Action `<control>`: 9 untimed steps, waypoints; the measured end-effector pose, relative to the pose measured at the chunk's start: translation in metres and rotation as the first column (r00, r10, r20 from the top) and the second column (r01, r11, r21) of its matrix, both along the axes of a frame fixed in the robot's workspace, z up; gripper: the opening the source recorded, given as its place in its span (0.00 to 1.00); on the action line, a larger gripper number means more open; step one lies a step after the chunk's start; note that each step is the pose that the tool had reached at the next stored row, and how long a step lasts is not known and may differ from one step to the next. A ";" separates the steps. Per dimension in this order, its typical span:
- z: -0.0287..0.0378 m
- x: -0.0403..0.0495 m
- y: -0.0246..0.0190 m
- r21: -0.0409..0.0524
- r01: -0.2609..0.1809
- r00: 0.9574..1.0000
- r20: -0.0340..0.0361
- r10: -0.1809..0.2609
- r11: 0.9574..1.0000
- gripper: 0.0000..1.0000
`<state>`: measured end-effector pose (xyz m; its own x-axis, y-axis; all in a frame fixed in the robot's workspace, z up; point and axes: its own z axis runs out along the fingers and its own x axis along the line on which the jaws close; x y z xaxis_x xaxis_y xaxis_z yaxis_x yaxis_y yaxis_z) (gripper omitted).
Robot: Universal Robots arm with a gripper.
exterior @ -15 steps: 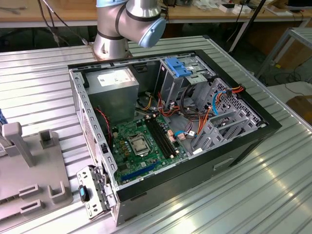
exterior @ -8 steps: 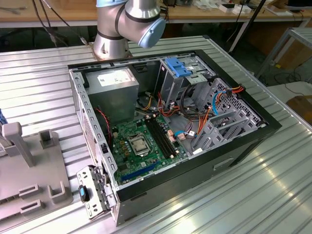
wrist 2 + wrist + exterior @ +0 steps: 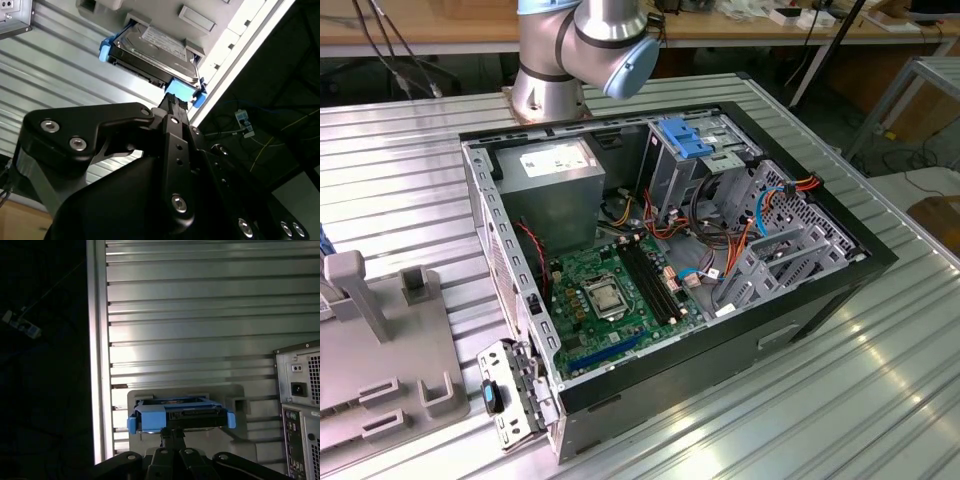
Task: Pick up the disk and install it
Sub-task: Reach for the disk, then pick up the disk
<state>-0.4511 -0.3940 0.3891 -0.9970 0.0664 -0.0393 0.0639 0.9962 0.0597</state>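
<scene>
1. disk is standing upright in a grey holder on the ribbed metal table, its dark body sitting in a bright blue carrier with tabs sticking out at both ends.
2. the gripper is reaching in at the blue end nearest it. its fingers are drawn close together and holding nothing, while the disk is resting on the holder.
3. the second wrist view is looking along the gripper at a slant, so it is showing the pale label on the disk's face and a ribbed fingertip above the blue plastic.
4. the first wrist view is facing the disk end-on. it is showing the connector edge, the gripper hovering above that edge, the holder's rim beyond, and the back panel of the computer case standing apart from the holder.
5. the exterior view is showing the arm rising beyond the computer case, which is lying on its side with the cover off. a green board, a paler blue bracket and orange and blue cables are showing inside. a grey fixture is standing on the table at the exterior view's left.
</scene>
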 end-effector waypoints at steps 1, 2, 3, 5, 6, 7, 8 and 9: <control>0.0000 -0.0003 0.0000 0.000 0.000 1.000 0.000 0.000 1.000 0.11; 0.0000 -0.0005 0.0000 0.000 0.000 1.000 0.000 0.000 1.000 0.11; 0.0000 -0.0007 0.0000 0.000 0.000 1.000 0.000 0.000 1.000 0.11; 0.0000 -0.0010 0.0000 0.000 0.000 1.000 0.000 0.000 1.000 0.11; 0.0000 -0.0011 0.0000 0.000 0.000 1.000 0.000 0.000 1.000 0.11; 0.0000 -0.0012 0.0000 0.000 0.000 1.000 0.000 0.000 1.000 0.11; 0.0000 -0.0013 0.0000 0.000 0.000 1.000 0.000 0.000 1.000 0.11; 0.0000 -0.0015 0.0000 0.000 0.000 1.000 0.000 0.000 1.000 0.11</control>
<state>-0.4525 -0.3940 0.3890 -0.9970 0.0665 -0.0393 0.0641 0.9962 0.0597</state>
